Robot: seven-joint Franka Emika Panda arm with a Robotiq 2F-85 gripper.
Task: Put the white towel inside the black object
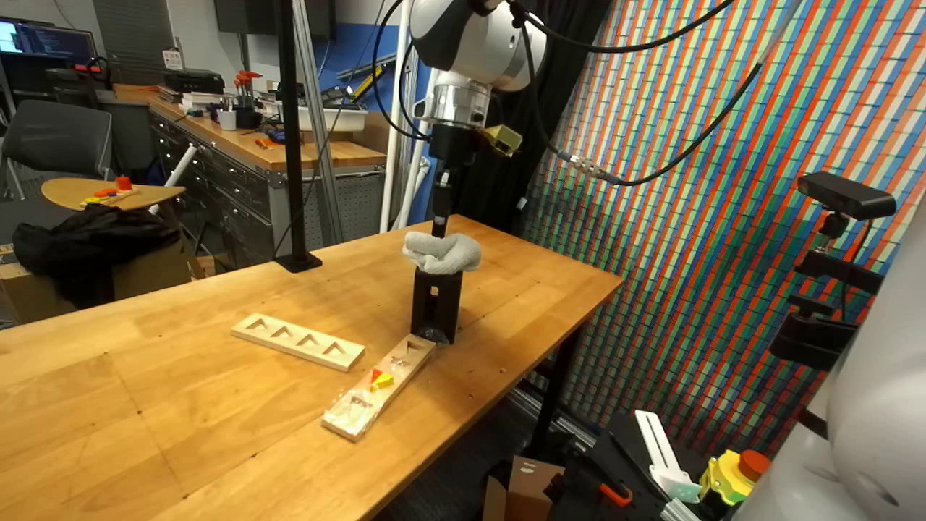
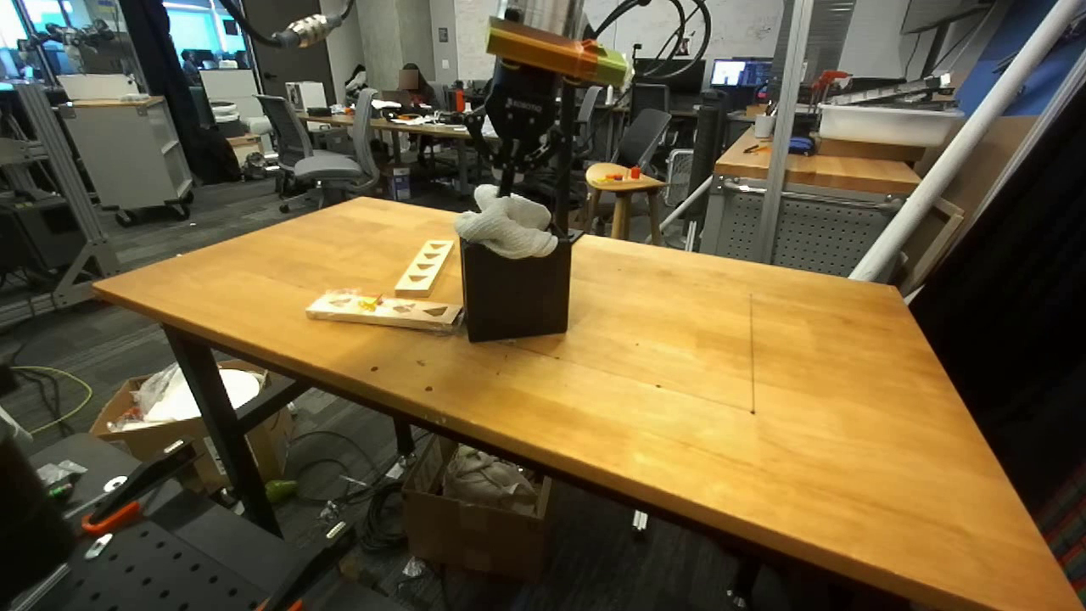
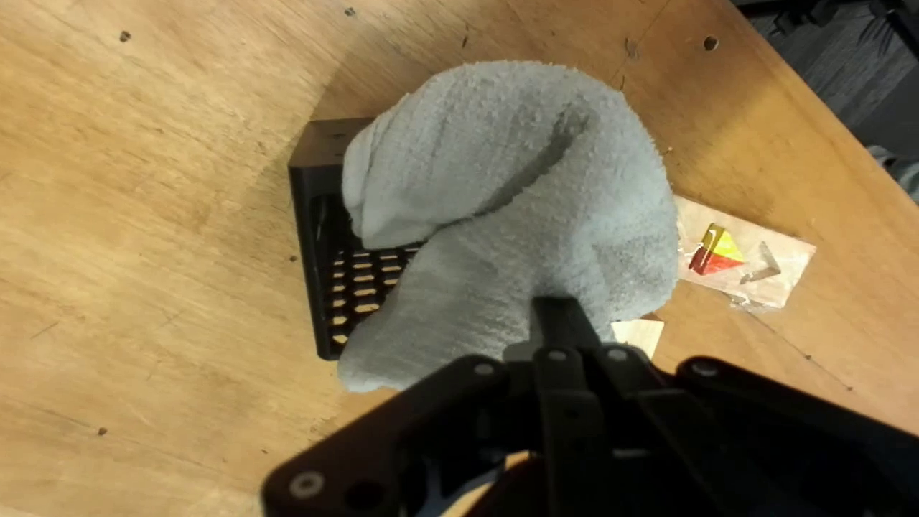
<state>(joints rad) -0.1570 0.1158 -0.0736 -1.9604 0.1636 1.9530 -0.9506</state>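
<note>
Bunched up on top of the black object sits the white towel (image 1: pixel 443 253), bulging over the rim in both exterior views. The black object (image 2: pixel 516 293) stands upright on the table. From the wrist view, the towel (image 3: pixel 502 187) covers most of its opening; part of the perforated mesh and a side wall (image 3: pixel 307 258) show at the left. My gripper (image 3: pixel 558 309) is shut, its fingers together and pointing down at the towel. In an exterior view the gripper (image 2: pixel 506 185) meets the towel's top; whether the tips press into the cloth I cannot tell. No cloth shows pinched between them.
A wrapped wooden strip (image 1: pixel 380 391) with red and yellow pieces lies against or close beside the black object's base. Another wooden strip (image 1: pixel 298 341) lies farther off. A black post (image 1: pixel 289 145) rises from the table's edge. The wooden table (image 2: pixel 721 356) carries all this.
</note>
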